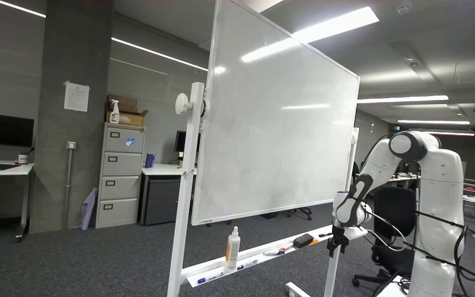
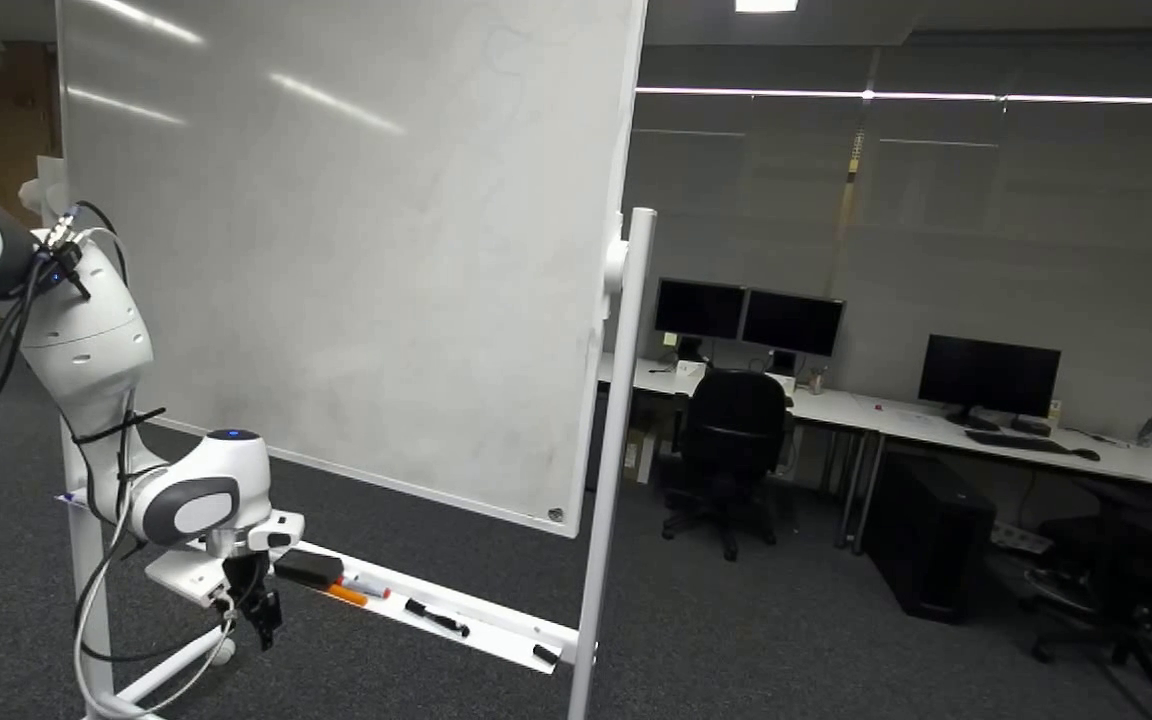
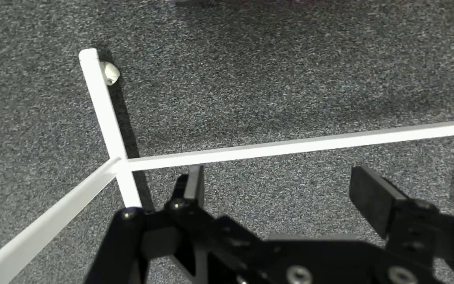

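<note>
Gripper (image 3: 278, 189): spread wide and empty, hanging near the tray (image 2: 506, 640); we judge this an approach stage, no grasp made yet.
Eraser (image 1: 303, 240): lying on the tray; taking it would call for us to move over it with the jaws apart.
Tray contents: besides the eraser, we see an orange marker (image 2: 346, 594), other markers (image 1: 248, 264) and an upright bottle (image 1: 232, 251).
Cardboard box (image 1: 131, 119): on the filing cabinet (image 1: 122, 164); we cannot see inside it.

The whiteboard (image 1: 278, 136) looks smooth and glossy, its tray (image 2: 503, 640) smooth metal (painted), the eraser (image 1: 303, 240) and the 2 fingers (image 3: 373, 201) of the tool (image 3: 278, 183) matt, the carpet (image 3: 290, 79) rough.
</note>
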### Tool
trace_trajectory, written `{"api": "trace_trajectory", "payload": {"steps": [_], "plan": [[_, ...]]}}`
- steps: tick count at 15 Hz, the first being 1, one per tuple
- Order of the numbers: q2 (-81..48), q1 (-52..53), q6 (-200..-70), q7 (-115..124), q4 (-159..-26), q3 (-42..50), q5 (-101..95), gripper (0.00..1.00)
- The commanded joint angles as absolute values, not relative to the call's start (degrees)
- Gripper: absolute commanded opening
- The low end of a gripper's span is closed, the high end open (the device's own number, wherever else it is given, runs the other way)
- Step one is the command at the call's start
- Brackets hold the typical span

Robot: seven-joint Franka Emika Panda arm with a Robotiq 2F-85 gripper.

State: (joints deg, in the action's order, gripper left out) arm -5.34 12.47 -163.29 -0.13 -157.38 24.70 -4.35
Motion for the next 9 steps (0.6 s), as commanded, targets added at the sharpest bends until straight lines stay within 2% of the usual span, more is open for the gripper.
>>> {"api": "trace_trajectory", "payload": {"steps": [1, 9], "plan": [[3.9, 5.8, -156.0, 5.8, -157.5, 20.7, -16.7, 1.00], [24.7, -2.6, -138.2, 1.8, -159.1, 9.4, -8.5, 1.00]]}}
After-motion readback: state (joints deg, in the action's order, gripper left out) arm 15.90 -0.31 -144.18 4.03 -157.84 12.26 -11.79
